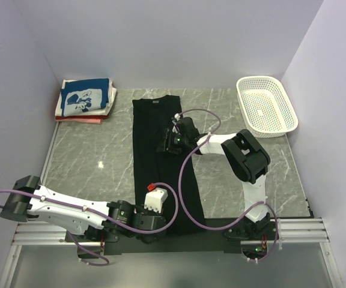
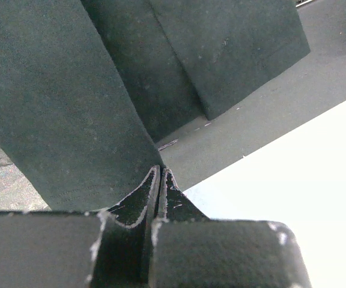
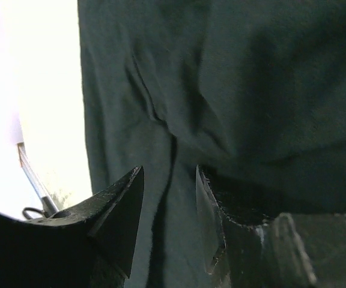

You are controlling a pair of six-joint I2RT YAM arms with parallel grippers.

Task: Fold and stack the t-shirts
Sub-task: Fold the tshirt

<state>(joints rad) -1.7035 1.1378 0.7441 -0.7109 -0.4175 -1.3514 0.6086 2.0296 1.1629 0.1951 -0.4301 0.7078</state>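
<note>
The black t-shirt (image 1: 161, 150) lies on the table as a long narrow strip, neck label at the far end. My left gripper (image 1: 154, 195) is at its near end; in the left wrist view the gripper (image 2: 160, 172) is shut, with a corner of the shirt's hem (image 2: 71, 120) running into the tips. My right gripper (image 1: 166, 144) hovers over the middle of the strip, open, with creased black cloth (image 3: 251, 90) between and beyond its fingers (image 3: 125, 198). The folded blue-with-white-print shirt (image 1: 84, 98) tops a stack over white and red ones (image 1: 80, 119) at the far left.
A white perforated basket (image 1: 267, 105) stands at the far right corner. Grey walls close the table on three sides. The metal rail (image 1: 293, 228) with the arm bases runs along the near edge. Purple cables loop around both arms.
</note>
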